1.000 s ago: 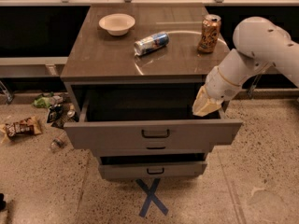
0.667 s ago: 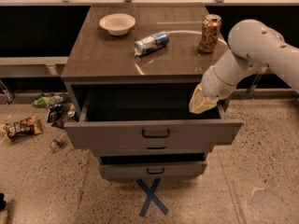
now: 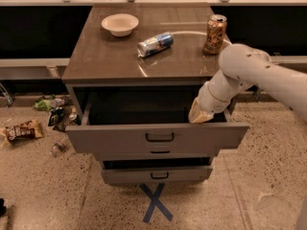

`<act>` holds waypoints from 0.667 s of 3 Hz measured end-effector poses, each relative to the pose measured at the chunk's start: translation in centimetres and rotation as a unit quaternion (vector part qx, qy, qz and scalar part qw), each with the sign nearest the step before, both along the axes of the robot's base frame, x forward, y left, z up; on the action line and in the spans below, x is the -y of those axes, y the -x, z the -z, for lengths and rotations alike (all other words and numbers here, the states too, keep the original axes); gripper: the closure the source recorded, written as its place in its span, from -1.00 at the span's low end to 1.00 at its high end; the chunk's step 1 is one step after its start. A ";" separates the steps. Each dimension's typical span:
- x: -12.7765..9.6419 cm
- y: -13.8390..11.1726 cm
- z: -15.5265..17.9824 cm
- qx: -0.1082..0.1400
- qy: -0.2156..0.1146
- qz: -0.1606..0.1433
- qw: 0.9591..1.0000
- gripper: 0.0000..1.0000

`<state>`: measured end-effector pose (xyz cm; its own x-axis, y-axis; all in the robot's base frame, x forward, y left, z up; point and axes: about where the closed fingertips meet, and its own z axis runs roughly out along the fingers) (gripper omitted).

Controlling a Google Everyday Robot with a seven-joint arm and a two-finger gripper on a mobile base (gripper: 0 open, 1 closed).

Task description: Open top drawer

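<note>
Grey top drawer (image 3: 158, 137) wide open, fingers (image 3: 200, 115) inside front-right corner, spread unclear.

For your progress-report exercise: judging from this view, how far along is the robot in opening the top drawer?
Done: the top drawer stands pulled well out, its deep interior exposed. In hand: the gripper sits at the drawer's right end, just behind the front panel. Left: perhaps only withdrawing the arm.

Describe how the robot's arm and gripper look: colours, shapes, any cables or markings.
The arm is smooth, white and tubular, with a bulbous rounded joint and a ringed wrist. The gripper, at the right side of the open top drawer, looks tan. No cables or markings show.
</note>
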<state>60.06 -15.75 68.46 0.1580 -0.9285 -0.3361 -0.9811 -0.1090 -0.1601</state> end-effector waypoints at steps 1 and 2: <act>0.1 -0.2 1.4 0.009 0.005 0.002 1.000 1.00; 0.2 -0.2 0.8 0.009 0.005 0.002 1.000 1.00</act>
<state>60.28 -15.90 67.70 0.1611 -0.9324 -0.3235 -0.9783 -0.1076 -0.1771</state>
